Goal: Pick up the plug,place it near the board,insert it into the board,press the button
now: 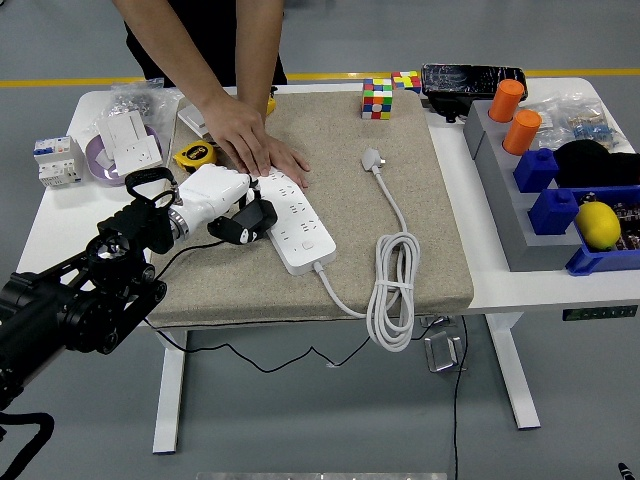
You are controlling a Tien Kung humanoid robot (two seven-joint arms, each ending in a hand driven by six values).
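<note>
Plug (372, 158) loose on beige mat (440, 240) over white table (455, 180).

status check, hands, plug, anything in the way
Left hand at white power strip, grip unclear; right out of view. White plug untouched on mat. Person's hand pressing strip.

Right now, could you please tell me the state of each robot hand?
Left hand: at the white power strip; fingers' state cannot be told.
Right hand: not in view.

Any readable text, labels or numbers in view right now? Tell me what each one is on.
None is legible.
Power strip: no readable marking.
Breaker at the table's left end: any print too small.
Packets at the far right: print blurred.
Panel on the table's front edge: too small.
</note>
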